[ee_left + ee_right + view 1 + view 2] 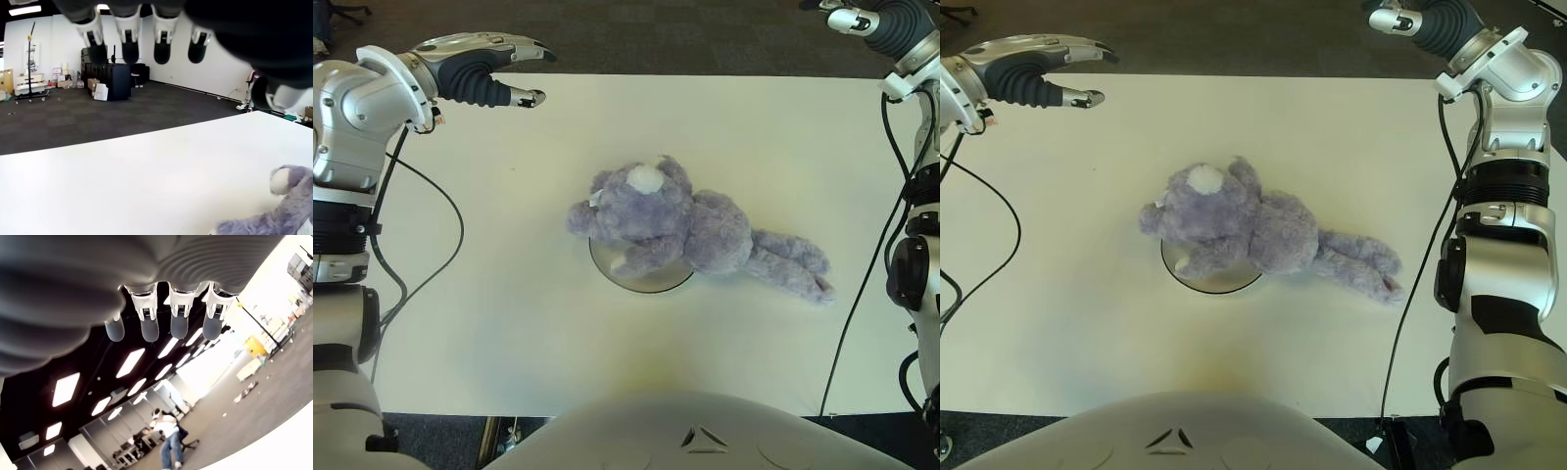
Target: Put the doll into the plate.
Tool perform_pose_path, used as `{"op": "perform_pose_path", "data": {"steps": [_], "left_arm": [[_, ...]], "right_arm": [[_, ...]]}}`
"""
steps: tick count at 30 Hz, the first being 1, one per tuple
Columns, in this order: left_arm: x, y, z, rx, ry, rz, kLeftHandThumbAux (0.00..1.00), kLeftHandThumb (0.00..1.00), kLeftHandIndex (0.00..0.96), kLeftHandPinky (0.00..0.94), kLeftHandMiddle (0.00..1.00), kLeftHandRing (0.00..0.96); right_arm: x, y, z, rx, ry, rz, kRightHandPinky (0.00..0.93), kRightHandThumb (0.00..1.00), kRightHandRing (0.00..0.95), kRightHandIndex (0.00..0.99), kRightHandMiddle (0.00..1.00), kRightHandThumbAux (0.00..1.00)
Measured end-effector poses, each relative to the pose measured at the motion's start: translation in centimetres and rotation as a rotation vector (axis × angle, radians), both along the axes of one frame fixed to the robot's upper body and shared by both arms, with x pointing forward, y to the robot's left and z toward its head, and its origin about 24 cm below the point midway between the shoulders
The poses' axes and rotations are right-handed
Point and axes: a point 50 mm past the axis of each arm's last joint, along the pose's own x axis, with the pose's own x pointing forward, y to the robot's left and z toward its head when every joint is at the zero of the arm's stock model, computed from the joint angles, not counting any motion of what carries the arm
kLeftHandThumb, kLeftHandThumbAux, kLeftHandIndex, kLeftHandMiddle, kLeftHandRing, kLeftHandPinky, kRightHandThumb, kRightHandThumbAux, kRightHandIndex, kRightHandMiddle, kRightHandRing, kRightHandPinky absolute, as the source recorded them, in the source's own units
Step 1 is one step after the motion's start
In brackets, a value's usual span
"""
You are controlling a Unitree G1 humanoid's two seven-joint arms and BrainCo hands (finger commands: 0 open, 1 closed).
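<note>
From the head camera I see the doll [690, 230] lying on the table [509, 294], its head and chest over the plate [641, 279], legs trailing off toward my right. My left wrist view shows the left hand [146, 34] loose-fingered, empty. My right wrist view shows the right hand [161, 323] likewise empty, fingers straight.

Grey-purple plush koala doll [680, 230] with a white nose, sprawled face up, head and upper body over the plate [641, 274], legs trailing off past its rim onto the table. Shallow round plate, mostly covered, only its near edge showing. Both well apart from the left hand [499, 78] and the right hand [1420, 20], roughly midway between them.
</note>
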Motion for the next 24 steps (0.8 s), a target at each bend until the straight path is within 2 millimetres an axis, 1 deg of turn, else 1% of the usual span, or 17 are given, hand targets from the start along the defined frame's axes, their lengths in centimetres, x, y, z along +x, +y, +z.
{"op": "perform_pose_path", "data": {"steps": [24], "left_arm": [[0.21,0.53,-0.42,-0.004,0.020,0.014,0.271,0.455,0.000,0.000,0.000,0.000]], "right_arm": [[0.20,0.36,-0.18,0.009,0.005,0.008,0.000,0.025,0.000,0.000,0.000,0.356]]}}
